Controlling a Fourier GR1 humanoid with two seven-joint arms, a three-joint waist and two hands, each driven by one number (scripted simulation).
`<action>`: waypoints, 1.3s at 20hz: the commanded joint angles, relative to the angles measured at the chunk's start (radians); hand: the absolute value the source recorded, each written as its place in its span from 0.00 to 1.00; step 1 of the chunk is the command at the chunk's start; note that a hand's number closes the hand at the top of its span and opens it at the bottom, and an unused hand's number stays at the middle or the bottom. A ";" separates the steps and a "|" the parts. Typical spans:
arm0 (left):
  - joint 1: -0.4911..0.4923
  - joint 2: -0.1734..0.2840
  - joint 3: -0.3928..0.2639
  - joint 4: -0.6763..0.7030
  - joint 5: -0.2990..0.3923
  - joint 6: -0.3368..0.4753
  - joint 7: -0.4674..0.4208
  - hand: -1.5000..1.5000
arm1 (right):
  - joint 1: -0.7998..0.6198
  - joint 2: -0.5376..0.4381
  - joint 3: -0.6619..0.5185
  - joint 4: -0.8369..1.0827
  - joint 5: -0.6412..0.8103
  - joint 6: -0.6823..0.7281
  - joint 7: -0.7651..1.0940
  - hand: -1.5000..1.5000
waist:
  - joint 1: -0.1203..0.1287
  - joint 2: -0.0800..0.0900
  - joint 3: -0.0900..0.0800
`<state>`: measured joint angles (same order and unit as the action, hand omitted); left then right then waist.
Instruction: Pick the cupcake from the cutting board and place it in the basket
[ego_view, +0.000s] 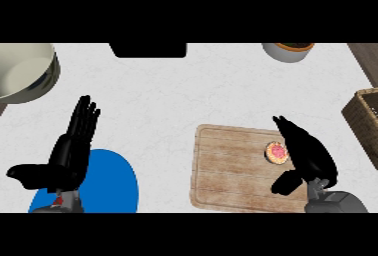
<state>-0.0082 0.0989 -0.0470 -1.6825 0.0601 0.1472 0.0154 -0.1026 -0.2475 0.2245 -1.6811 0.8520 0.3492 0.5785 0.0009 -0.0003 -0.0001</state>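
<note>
The cupcake (277, 152), pink on top with a tan rim, sits near the right edge of the wooden cutting board (229, 170). My right hand (306, 152) hovers just to the cupcake's right, fingers straight and pointing up the view, thumb low near the board's lower right; it does not hold the cupcake. The woven basket (365, 122) shows only in part at the right edge. At the left my left hand (70, 147) rests open, fingers up.
A blue plate (111, 185) lies under the left forearm. A large pale bowl (26, 70) stands at the top left, a dark block (148, 50) at the top middle, and a white pot (288, 51) at the top right.
</note>
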 joint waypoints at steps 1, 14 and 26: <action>0.053 -0.029 -0.014 0.003 -0.017 -0.011 -0.041 0.50 | 0.007 0.040 0.000 0.031 0.046 -0.021 -0.019 0.00 | 0.001 0.000 0.000; 0.012 -0.002 0.058 -0.024 0.013 -0.053 0.024 0.50 | 0.001 0.088 0.011 0.159 0.113 -0.034 -0.102 1.00 | 0.002 0.000 0.000; -0.008 -0.029 0.054 -0.039 -0.019 -0.035 0.028 0.50 | -0.026 0.063 0.057 0.109 0.209 0.024 -0.169 1.00 | -0.001 -0.001 0.000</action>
<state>0.0081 0.0624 -0.0162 -1.7121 0.0314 0.1151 0.0256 -0.1498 -0.2172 0.2299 -1.5094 1.0203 0.3461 0.3722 0.0019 -0.0014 -0.0011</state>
